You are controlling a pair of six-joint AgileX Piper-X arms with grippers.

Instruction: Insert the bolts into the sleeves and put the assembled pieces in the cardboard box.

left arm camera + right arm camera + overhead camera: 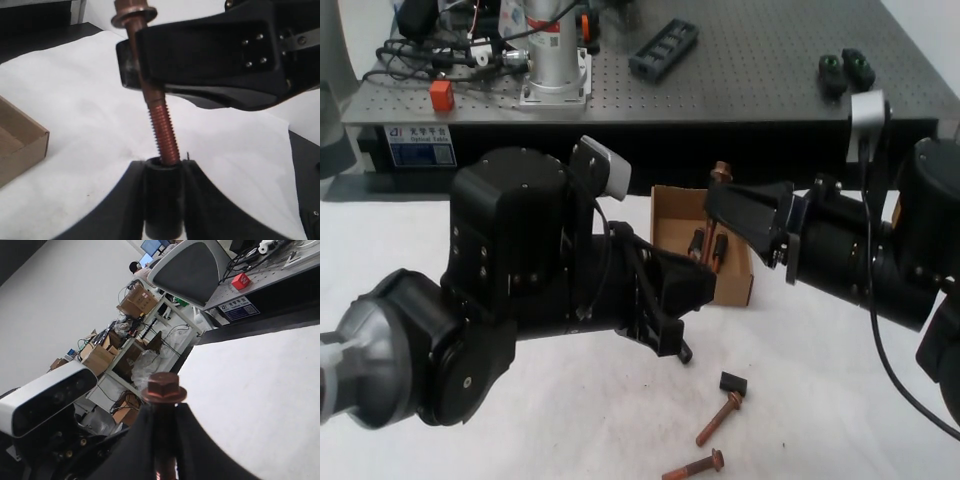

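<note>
Seating the bolt now: my left gripper (162,172) is clamped on the black sleeve (162,205), bore up. My right gripper (162,412) pinches the copper bolt (162,130) by its plain shank, just under the flanged head (163,388)

Thread tip sits just inside the bore mouth, most of the thread exposed. Bolt looks slightly tilted against the sleeve axis in the left wrist view. I'd square it up first, then push straight down the axis with low force, left side rigid. If it binds, back off and realign, don't force it

Pair hangs over the white sheet (570,430), near the cardboard box (735,285), which seems to hold a couple of pieces. On the sheet nearer me: one loose bolt (719,419), a second bolt (694,465), a spare sleeve (733,382)

Behind is a perforated optical table (750,70) with a black tray (663,48). Room beyond has shelves (125,355) stacked with cartons
</note>
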